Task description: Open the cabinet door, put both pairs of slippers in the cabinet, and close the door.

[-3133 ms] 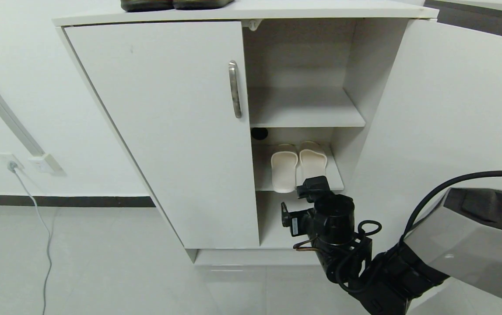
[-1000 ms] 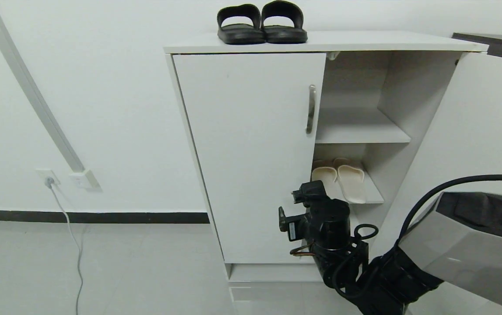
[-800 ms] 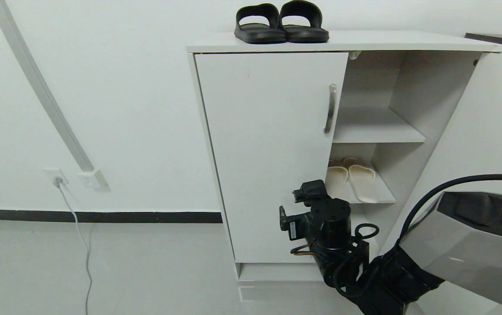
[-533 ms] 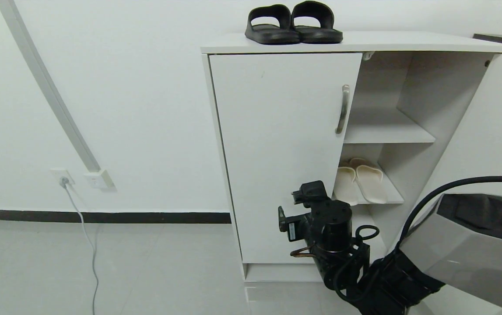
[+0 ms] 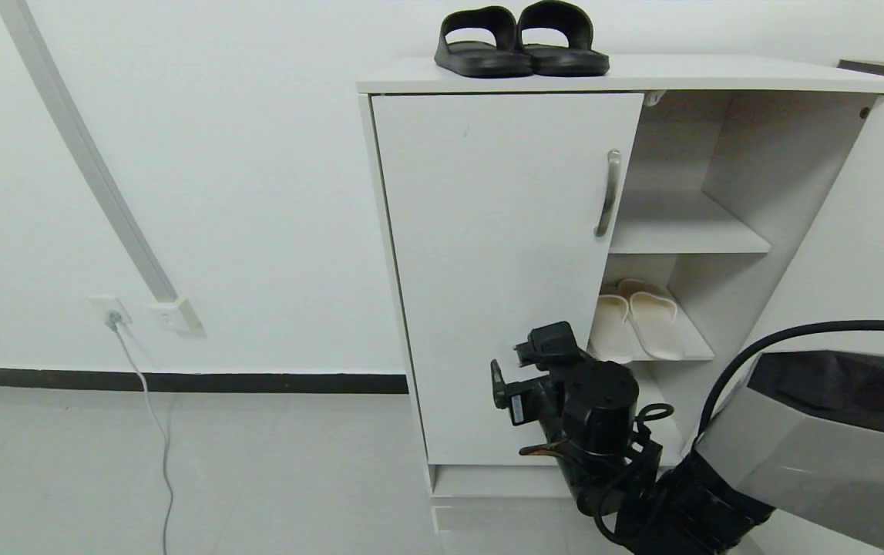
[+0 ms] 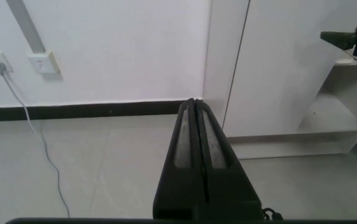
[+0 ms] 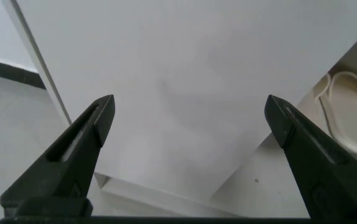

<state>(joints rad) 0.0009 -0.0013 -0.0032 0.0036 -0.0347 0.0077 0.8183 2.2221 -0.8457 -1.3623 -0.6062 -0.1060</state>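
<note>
Left gripper hangs low left of the cabinet, fingers clenched, empty. Black slippers sit on its top, not yet stowed. White slippers lie on the middle shelf. Right door stands open. Right gripper, fingers released, holds nothing; about half remains.

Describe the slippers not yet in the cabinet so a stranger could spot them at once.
Find the white cabinet against the wall, its right door open. On its top sit the black slippers, side by side. Unlike them, the white slippers lie inside on a shelf.
</note>
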